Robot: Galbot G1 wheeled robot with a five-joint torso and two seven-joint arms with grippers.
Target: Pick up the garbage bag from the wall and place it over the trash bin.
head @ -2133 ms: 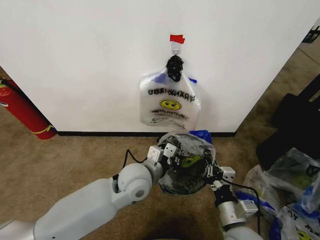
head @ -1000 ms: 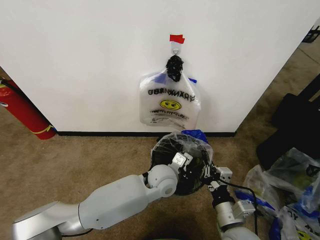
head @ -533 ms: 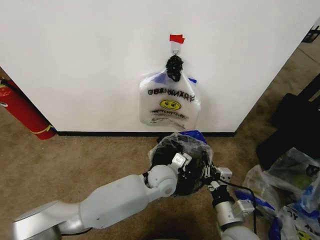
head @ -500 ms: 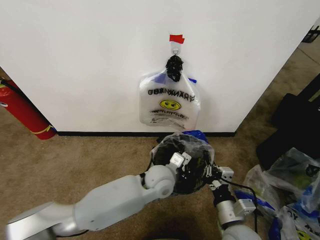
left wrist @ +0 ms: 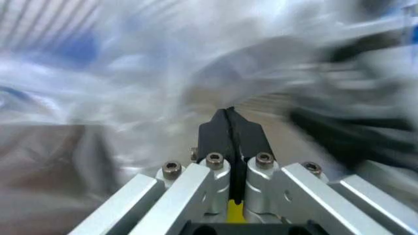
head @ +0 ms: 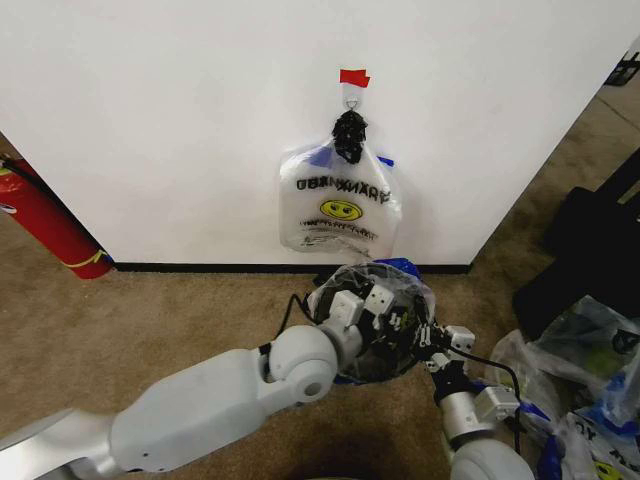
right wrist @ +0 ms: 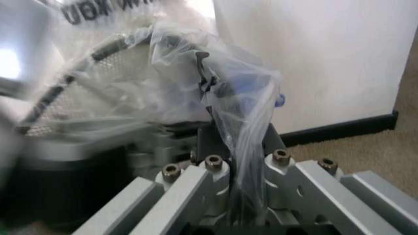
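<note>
The clear garbage bag lies draped over the black wire-mesh trash bin on the carpet near the white wall. The left claw, pressed together, reaches into the plastic above the bin. The right claw, at the bin's right side, pinches a fold of the bag. A smiley-face bag hangs from the wall hook.

Red extinguisher far left; smiley bag hung center.
</note>
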